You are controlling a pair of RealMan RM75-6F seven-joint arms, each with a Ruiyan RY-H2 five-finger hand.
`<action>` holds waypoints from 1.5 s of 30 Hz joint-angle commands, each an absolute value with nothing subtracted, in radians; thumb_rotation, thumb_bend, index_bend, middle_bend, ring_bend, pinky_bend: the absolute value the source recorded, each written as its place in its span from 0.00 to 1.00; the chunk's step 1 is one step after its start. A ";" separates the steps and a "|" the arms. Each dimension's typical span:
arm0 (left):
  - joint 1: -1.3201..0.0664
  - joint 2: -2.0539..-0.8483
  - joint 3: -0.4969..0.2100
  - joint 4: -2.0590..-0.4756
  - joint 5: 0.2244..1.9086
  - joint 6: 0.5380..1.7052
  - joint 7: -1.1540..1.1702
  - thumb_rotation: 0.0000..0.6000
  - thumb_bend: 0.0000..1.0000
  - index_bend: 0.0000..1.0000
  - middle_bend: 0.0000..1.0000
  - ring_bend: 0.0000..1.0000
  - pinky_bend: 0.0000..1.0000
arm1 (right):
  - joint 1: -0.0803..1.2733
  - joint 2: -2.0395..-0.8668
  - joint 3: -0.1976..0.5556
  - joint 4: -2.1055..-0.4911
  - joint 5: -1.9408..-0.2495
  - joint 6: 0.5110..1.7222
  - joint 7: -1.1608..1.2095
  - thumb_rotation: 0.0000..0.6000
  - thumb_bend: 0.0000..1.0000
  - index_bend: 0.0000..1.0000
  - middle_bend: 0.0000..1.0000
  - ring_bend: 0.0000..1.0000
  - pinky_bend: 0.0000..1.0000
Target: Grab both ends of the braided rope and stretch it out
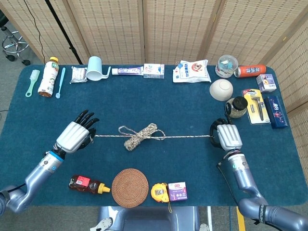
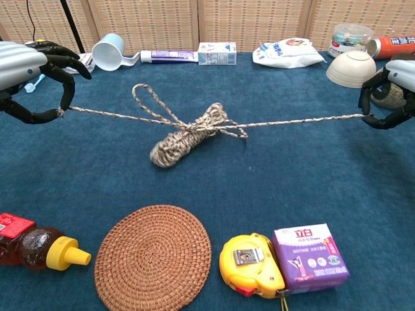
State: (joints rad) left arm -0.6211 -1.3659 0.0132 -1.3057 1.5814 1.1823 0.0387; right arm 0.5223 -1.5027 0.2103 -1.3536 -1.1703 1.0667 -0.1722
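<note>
Far left, a green brush (image 1: 32, 82), a bottle (image 1: 47, 76) and a light-blue toothbrush (image 1: 60, 82) lie along the back edge of the blue tabletop (image 1: 159, 103), with a cup (image 1: 96, 68) on its side just beyond them. Lower down, the left hand (image 1: 74, 136) pinches one end of the rope (image 1: 141, 136) between thumb and fingertip, the other fingers fanned out above it; the chest view shows the pinch plainly. From there the rope runs taut to the right, straight across the middle of the tabletop. Midway it thickens into a tangled bundle (image 2: 187, 135) that slants down to the left, with a loose loop (image 2: 148, 102) lying behind the line. In front of the bundle, near the front edge, sit a sauce bottle (image 1: 89, 185), a round woven mat (image 1: 130, 187), a yellow tape measure (image 1: 159, 192) and a small purple box (image 1: 177, 191). Along the back are a toothpaste tube (image 1: 127, 70), a carton (image 1: 154, 70) and a white pouch (image 1: 192, 71). The line carries on, still tight, to the right hand (image 1: 228, 137), whose curled fingers clamp on the other end. Behind that hand stand a white bowl (image 1: 221, 89) and a dark jar (image 1: 236, 107), and a razor pack (image 1: 256, 106) lies at the far right.
</note>
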 commanded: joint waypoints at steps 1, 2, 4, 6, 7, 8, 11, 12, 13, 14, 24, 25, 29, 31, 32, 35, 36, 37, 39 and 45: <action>-0.614 -1.355 0.011 -1.307 1.576 1.185 0.036 1.00 0.39 0.72 0.22 0.08 0.00 | 0.520 -1.498 0.211 -1.353 -1.170 1.069 -0.170 1.00 0.51 0.67 0.39 0.22 0.00; -0.611 -1.350 0.010 -1.308 1.574 1.187 0.035 1.00 0.39 0.72 0.22 0.08 0.00 | 0.519 -1.495 0.211 -1.353 -1.169 1.070 -0.169 1.00 0.51 0.67 0.39 0.22 0.00; -0.605 -1.342 0.009 -1.310 1.571 1.191 0.034 1.00 0.39 0.72 0.22 0.08 0.00 | 0.518 -1.491 0.212 -1.354 -1.169 1.072 -0.167 1.00 0.51 0.67 0.39 0.23 0.00; -0.599 -1.336 0.009 -1.311 1.569 1.196 0.032 1.00 0.39 0.72 0.22 0.08 0.00 | 0.516 -1.486 0.212 -1.354 -1.169 1.075 -0.166 1.00 0.51 0.67 0.39 0.23 0.00; -0.596 -1.333 0.008 -1.311 1.568 1.198 0.031 1.00 0.39 0.72 0.22 0.08 0.00 | 0.516 -1.485 0.212 -1.354 -1.169 1.075 -0.166 1.00 0.51 0.67 0.39 0.23 0.00; -0.593 -1.328 0.008 -1.311 1.567 1.200 0.030 1.00 0.39 0.72 0.22 0.08 0.00 | 0.515 -1.482 0.212 -1.354 -1.169 1.076 -0.165 1.00 0.51 0.67 0.39 0.23 0.00; -0.584 -1.319 0.006 -1.312 1.563 1.206 0.028 1.00 0.39 0.72 0.22 0.08 0.00 | 0.513 -1.476 0.213 -1.353 -1.167 1.077 -0.165 1.00 0.51 0.67 0.39 0.23 0.00; -0.580 -1.314 0.005 -1.312 1.561 1.207 0.027 1.00 0.39 0.72 0.22 0.08 0.00 | 0.513 -1.473 0.214 -1.353 -1.166 1.076 -0.165 1.00 0.51 0.67 0.39 0.23 0.00; -0.578 -1.312 0.005 -1.312 1.560 1.208 0.026 1.00 0.39 0.72 0.23 0.08 0.00 | 0.512 -1.471 0.214 -1.352 -1.165 1.077 -0.165 1.00 0.51 0.67 0.39 0.23 0.00; -0.571 -1.303 0.004 -1.309 1.555 1.212 0.026 1.00 0.39 0.72 0.23 0.08 0.00 | 0.510 -1.467 0.215 -1.351 -1.162 1.079 -0.164 1.00 0.51 0.67 0.39 0.23 0.00; -0.551 -1.276 0.006 -1.314 1.560 1.222 0.025 1.00 0.39 0.72 0.23 0.08 0.00 | 0.509 -1.462 0.212 -1.351 -1.161 1.077 -0.161 1.00 0.51 0.68 0.39 0.23 0.00; -0.549 -1.274 0.007 -1.314 1.562 1.223 0.026 1.00 0.39 0.72 0.23 0.08 0.00 | 0.509 -1.462 0.212 -1.350 -1.161 1.077 -0.161 1.00 0.51 0.68 0.39 0.23 0.00; -0.537 -1.260 0.009 -1.309 1.559 1.229 0.028 1.00 0.39 0.72 0.23 0.08 0.00 | 0.508 -1.459 0.213 -1.347 -1.159 1.078 -0.161 1.00 0.51 0.68 0.39 0.23 0.00; -0.528 -1.251 0.007 -1.305 1.551 1.233 0.024 1.00 0.39 0.72 0.23 0.08 0.00 | 0.506 -1.455 0.213 -1.344 -1.157 1.079 -0.162 1.00 0.51 0.68 0.39 0.23 0.00; -0.522 -1.245 0.006 -1.302 1.546 1.236 0.022 1.00 0.39 0.72 0.23 0.08 0.00 | 0.505 -1.453 0.213 -1.343 -1.156 1.079 -0.162 1.00 0.51 0.68 0.39 0.23 0.00; -0.508 -1.233 0.002 -1.292 1.531 1.241 0.015 1.00 0.39 0.72 0.23 0.08 0.00 | 0.502 -1.447 0.214 -1.340 -1.151 1.081 -0.162 1.00 0.51 0.68 0.39 0.23 0.00; -0.504 -1.229 0.001 -1.288 1.527 1.243 0.012 1.00 0.39 0.72 0.23 0.08 0.00 | 0.501 -1.444 0.215 -1.339 -1.149 1.081 -0.161 1.00 0.51 0.68 0.39 0.23 0.00; -0.493 -1.220 -0.005 -1.277 1.510 1.248 0.008 1.00 0.39 0.72 0.23 0.08 0.00 | 0.497 -1.439 0.216 -1.334 -1.143 1.083 -0.162 1.00 0.51 0.68 0.39 0.23 0.00; -0.484 -1.211 -0.008 -1.269 1.503 1.252 0.000 1.00 0.39 0.72 0.23 0.08 0.00 | 0.494 -1.433 0.216 -1.332 -1.138 1.080 -0.160 1.00 0.51 0.68 0.39 0.23 0.00; -0.465 -1.189 -0.016 -1.250 1.487 1.255 -0.011 1.00 0.39 0.72 0.23 0.08 0.00 | 0.486 -1.421 0.219 -1.322 -1.127 1.080 -0.154 1.00 0.51 0.68 0.39 0.23 0.00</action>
